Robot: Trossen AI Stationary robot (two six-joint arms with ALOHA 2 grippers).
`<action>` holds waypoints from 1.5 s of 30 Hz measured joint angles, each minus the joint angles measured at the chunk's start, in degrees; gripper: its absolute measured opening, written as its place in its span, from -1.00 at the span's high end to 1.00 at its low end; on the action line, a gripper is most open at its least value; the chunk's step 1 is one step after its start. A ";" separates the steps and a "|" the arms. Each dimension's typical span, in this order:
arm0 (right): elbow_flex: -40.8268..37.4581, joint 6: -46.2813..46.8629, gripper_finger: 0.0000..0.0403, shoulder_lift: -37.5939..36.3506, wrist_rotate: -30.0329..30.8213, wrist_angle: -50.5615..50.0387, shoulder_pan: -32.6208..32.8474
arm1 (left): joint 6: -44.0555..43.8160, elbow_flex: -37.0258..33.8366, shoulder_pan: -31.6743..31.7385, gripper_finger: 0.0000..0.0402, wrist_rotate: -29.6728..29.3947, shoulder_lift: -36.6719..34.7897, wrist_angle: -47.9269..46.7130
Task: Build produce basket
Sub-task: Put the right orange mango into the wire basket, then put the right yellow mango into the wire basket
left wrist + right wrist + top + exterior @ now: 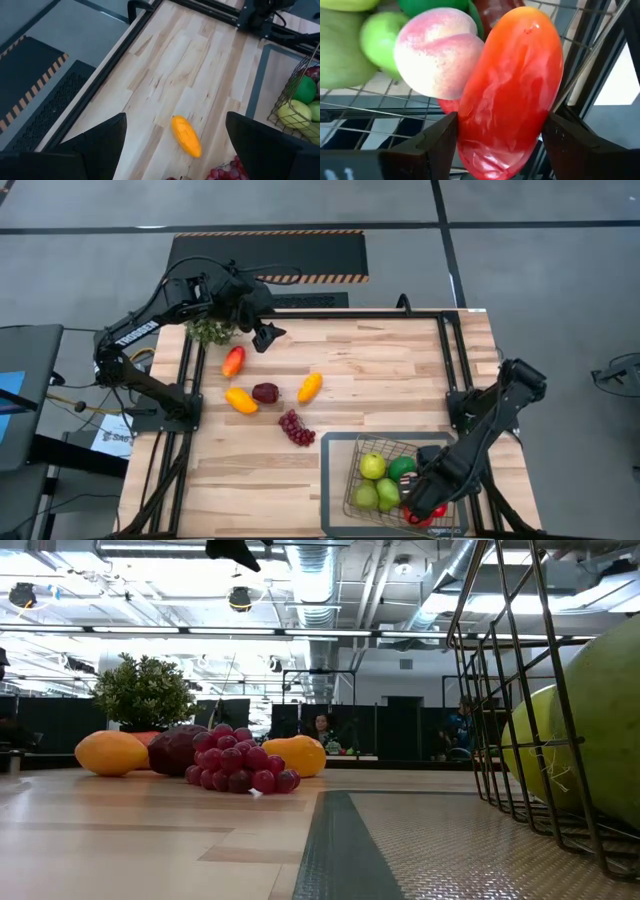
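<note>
**Right tool in the basket on a red-orange mango; left tool spread wide over the far-left counter**

High view: the basket [345,480] sits on a grey mat at the counter's [400,380] near right, close to the near edge. Green pears and apples [373,467] fill its left half. The right tool [428,502] reaches down into the basket's near right corner, by the wire wall. The left tool [265,335] hangs near the far-left edge, beside a potted plant [212,330]. Loose produce lies left of centre: a red-orange mango [233,361], a yellow mango [241,400], a dark red fruit [266,392], an orange mango [310,387] and purple grapes [297,428]. The far right of the counter is bare wood.

Low view: the grapes [238,762] lie nearest, with the yellow mango [111,752] to the left and the orange mango [297,755] behind them. The basket wires [500,690] rise at right, with big green fruit pressed against them.

Left wrist view: the fingers [95,145] stand wide apart and hold nothing; the orange mango [186,136] lies on open wood below.

Right wrist view: the fingers [427,145] sit on either side of a red-orange mango [510,90], gripping it. A pink peach [437,52] touches the mango, just above the wire floor.
</note>
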 joint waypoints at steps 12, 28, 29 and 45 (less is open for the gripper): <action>0.02 -0.26 -0.35 3.77 -3.44 -0.54 0.37 | 0.84 0.02 0.00 -0.63 0.00 0.00 2.15; 0.00 -0.55 -0.61 3.77 -4.70 0.99 0.44 | 1.27 0.02 0.00 -0.63 0.00 -0.02 2.59; 0.00 -0.56 -0.66 3.77 -4.70 1.05 0.35 | 1.26 0.02 0.00 -0.63 0.00 0.00 2.59; 6.50 -7.04 -0.79 0.08 8.26 -2.51 -2.15 | 1.74 0.02 0.24 -0.63 0.85 -1.13 1.05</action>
